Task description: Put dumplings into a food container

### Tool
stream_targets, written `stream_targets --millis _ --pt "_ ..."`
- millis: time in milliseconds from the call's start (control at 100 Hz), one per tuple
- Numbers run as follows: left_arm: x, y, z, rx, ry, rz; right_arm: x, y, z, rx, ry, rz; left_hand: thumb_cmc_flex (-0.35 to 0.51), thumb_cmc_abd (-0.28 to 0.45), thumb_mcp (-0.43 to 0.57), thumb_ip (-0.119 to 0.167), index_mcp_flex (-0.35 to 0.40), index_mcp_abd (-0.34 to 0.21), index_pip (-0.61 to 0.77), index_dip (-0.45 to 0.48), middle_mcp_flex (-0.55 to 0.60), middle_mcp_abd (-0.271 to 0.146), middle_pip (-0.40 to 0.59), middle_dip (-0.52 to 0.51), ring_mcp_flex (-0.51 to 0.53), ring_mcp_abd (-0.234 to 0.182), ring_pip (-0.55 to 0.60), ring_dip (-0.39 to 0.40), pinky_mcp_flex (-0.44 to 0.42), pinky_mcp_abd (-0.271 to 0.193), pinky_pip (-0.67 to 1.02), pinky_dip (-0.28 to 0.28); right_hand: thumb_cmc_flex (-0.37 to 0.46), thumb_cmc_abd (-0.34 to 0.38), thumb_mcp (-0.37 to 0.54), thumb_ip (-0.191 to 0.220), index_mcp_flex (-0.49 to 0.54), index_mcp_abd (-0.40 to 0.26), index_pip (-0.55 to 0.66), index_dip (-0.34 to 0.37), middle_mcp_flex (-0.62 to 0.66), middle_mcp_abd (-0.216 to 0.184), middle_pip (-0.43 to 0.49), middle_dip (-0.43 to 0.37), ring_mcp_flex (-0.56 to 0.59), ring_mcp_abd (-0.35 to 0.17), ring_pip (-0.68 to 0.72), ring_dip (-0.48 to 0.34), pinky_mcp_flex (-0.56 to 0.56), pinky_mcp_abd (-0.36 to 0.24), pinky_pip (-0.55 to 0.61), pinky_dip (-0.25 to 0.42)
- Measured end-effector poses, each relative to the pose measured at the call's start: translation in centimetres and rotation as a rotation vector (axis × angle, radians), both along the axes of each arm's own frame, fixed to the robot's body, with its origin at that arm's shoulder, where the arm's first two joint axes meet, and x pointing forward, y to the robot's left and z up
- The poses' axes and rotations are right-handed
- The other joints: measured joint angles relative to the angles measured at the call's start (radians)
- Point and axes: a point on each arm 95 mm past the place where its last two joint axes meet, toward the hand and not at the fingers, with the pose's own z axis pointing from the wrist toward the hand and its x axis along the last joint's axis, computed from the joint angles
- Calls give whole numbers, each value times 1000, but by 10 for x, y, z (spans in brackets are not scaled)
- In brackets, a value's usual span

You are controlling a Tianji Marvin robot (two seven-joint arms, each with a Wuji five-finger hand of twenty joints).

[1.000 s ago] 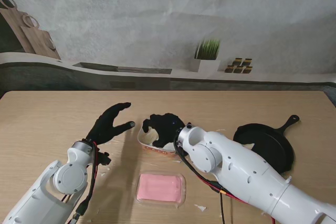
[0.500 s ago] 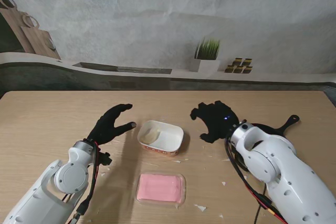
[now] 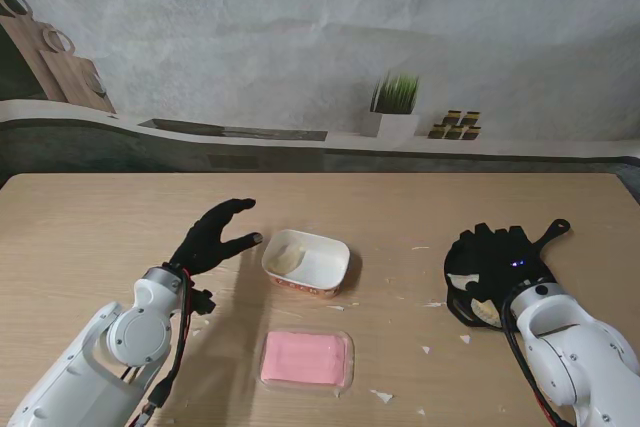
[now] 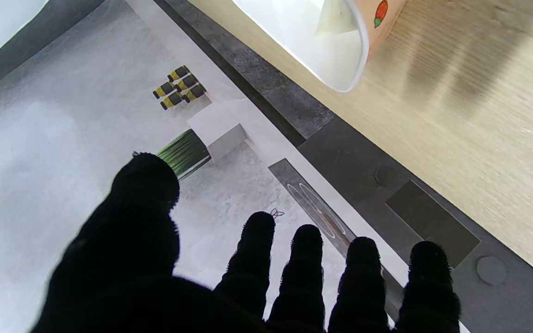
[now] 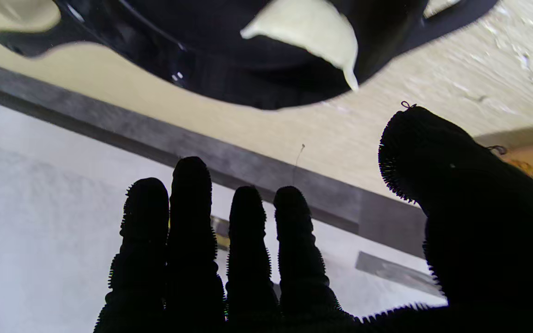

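A white food container [image 3: 307, 263] with a printed rim stands mid-table, and one pale dumpling [image 3: 286, 259] lies inside at its left end. The container's corner [image 4: 340, 55] shows in the left wrist view. My left hand [image 3: 213, 235] hovers open just left of the container, fingers spread, holding nothing. My right hand [image 3: 497, 259] is open over the black skillet [image 3: 545, 292] at the right. Pale dumplings [image 3: 487, 310] lie in the skillet beside the hand; one dumpling [image 5: 310, 30] shows in the right wrist view, beyond the fingers [image 5: 248, 231]. The skillet's handle [image 3: 552, 231] points away from me.
A pink lid [image 3: 305, 359] lies flat on the table nearer to me than the container. Small white scraps [image 3: 381, 396] are scattered on the wood. A potted plant [image 3: 393, 107] and small jars [image 3: 455, 125] sit on the ledge behind the table.
My right hand left the container, swung right across the table and now sits open over the skillet. A dumpling now lies exposed in the container. The left hand barely moved.
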Motion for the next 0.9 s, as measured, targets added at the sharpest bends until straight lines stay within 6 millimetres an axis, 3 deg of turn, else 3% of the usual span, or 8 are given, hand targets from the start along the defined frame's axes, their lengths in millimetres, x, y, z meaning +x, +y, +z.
stream_targets --millis 110,210,320,380,530,650,900 --pt "0 0 -1 1 0 0 -3 -9 -12 -11 16 -42 0 0 0 0 0 0 0 0 0 0 0 0 0 0 0 0 0 0 0 0 0 0 0 0 0 0 0 0 0 0 2 0 15 0 4 0 6 1 6 1" --pt "0 0 -1 1 1 0 -5 -17 -21 -41 42 -87 0 0 0 0 0 0 0 0 1 0 0 0 0 0 0 0 0 0 0 0 -71 11 -30 0 -2 0 0 0 -4 0 2 0 18 3 8 0 11 7 7 2" --pt "0 0 -1 2 2 -3 -8 -23 -29 -22 65 -185 0 0 0 0 0 0 0 0 12 0 11 2 0 0 0 0 0 0 0 0 -85 11 -44 0 -3 12 0 0 -4 3 2 0 56 24 8 0 27 38 7 2" --pt "0 -1 -1 2 3 -3 -9 -24 -35 -9 76 -203 0 0 0 0 0 0 0 0 12 0 12 4 0 0 0 0 0 0 0 0 -98 11 -44 0 -2 12 0 0 -4 6 2 0 57 24 8 0 28 38 7 2" --pt "0 -1 -2 4 6 -7 -12 -24 -46 1 100 -224 0 0 0 0 0 0 0 0 13 0 12 13 9 0 0 0 5 0 0 0 -101 9 -36 0 22 64 1 0 10 63 12 0 98 25 12 0 53 48 7 2" --pt "0 -1 -2 5 7 -8 -14 -24 -55 62 117 -254 0 0 0 0 0 0 0 0 15 0 12 14 9 0 0 0 5 0 -2 0 -101 8 6 6 45 86 4 -1 31 86 22 0 119 26 12 0 65 50 7 2" --pt "0 -2 -3 6 10 -11 -12 -20 -67 25 141 -259 0 0 0 0 0 0 0 0 16 0 12 14 10 0 0 0 5 0 -3 0 -81 8 33 6 50 87 40 -1 60 87 43 18 154 26 11 0 106 53 8 2"
